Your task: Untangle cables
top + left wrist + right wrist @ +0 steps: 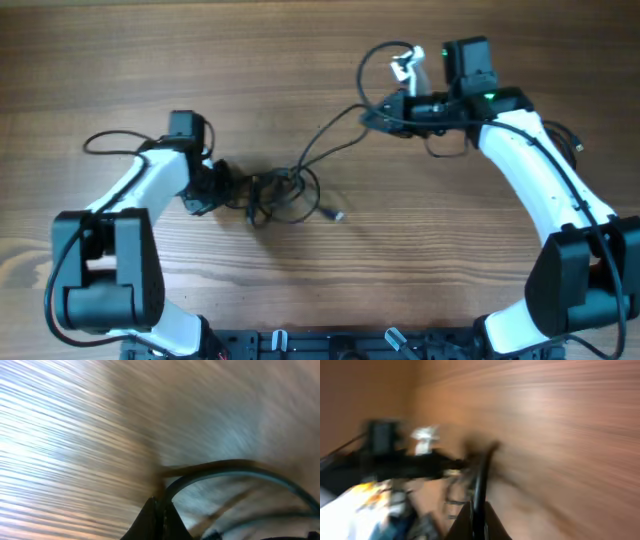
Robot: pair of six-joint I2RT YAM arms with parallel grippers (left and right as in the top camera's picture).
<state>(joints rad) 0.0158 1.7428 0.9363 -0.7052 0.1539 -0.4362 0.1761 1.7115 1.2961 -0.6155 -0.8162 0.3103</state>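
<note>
My left gripper (159,504) and right gripper (476,510) each pinch cables (283,190); pulling apart hard could cinch them tighter.

The overhead view is sharp, softly and evenly lit, with faint shadows. Both wrist views smear with blur. In the left one the cable (225,466) is soft-edged, and pale glare streaks the table (55,425) at left.

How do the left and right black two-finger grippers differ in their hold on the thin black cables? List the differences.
The left gripper pinches the edge of the tangled clump of thin black cables; the right gripper pinches a single black strand leading out, well away from that clump. In the wrist views, the left gripper's cable arcs sideways from the fingertips; the right gripper's rises straight. Both are shut on cable.
</note>
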